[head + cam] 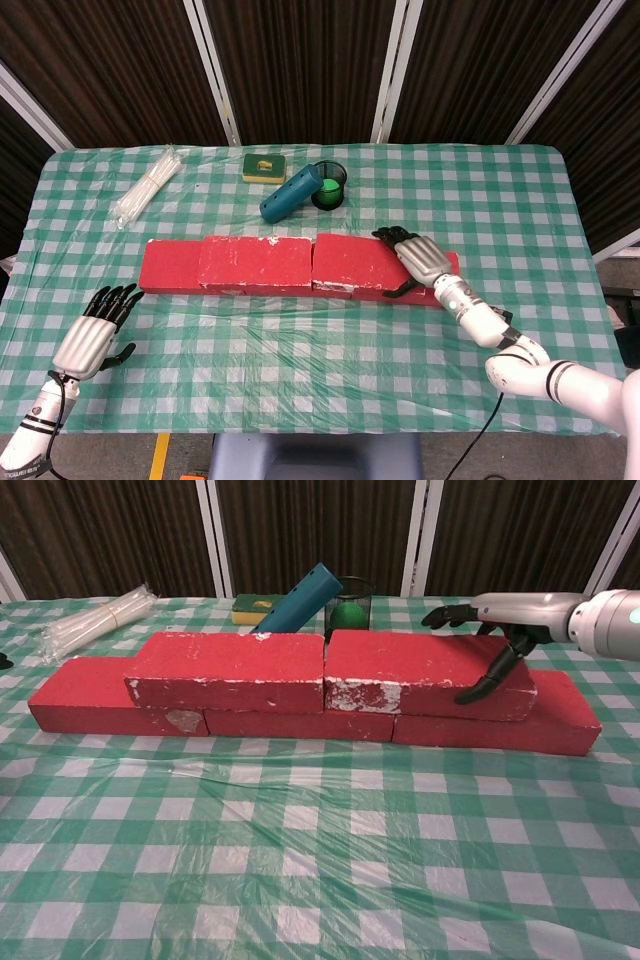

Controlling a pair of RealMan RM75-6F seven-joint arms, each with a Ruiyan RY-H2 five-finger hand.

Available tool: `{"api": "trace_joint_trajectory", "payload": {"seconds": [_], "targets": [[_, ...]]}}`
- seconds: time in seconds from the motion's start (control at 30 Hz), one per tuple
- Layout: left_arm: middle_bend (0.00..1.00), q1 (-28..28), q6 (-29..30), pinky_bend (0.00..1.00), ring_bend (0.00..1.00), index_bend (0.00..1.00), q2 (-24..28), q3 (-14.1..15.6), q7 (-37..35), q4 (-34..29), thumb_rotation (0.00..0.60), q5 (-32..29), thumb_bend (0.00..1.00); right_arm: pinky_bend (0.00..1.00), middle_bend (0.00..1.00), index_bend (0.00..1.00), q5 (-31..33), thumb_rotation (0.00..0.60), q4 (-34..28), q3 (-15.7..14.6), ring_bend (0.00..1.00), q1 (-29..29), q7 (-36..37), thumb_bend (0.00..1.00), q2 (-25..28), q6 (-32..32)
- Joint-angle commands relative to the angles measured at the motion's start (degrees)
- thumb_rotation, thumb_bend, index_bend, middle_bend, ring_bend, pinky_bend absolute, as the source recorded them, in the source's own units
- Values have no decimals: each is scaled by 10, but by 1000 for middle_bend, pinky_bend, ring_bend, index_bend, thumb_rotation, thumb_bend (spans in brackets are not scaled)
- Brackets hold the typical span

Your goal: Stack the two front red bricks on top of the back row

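Two red bricks lie stacked on the lower red row [300,723], which reaches from its left end [165,268] to its right end [450,264]. The upper left brick [255,262] [228,670] sits free. My right hand [420,262] [500,615] grips the upper right brick [350,262] [410,670] at its right end, fingers over the top and back, thumb on the front face. The two upper bricks nearly touch end to end. My left hand [95,335] rests open near the table's front left, away from the bricks; the chest view shows only its fingertips.
Behind the bricks lie a blue cylinder [289,193] [297,597], a dark cup with a green inside [329,186] [347,605] and a green-yellow sponge [263,168]. A bundle of white plastic sticks [145,187] lies at the back left. A checked cloth covers the table [320,350].
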Motion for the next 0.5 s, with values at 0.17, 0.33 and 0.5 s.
{"api": "trace_joint_trajectory", "payload": {"seconds": [0.17,0.33,0.5], "targets": [[0,-1,1,12,0,0,0,2,-6,1,600,3,317,314,91,0,2,515,-13,-3,94,1,-6,154,10,-6],[0,0,2,12,0,0,0,0,-6,0,600,1,316,302,85,0,2,506,-18,-4,88,1,-9,152,16,-5],[0,1,6,12,0,0,1,1,-3,-2,600,4,316,255,50,0,-24,505,-45,-6,52,-17,2,151,40,36]]}}
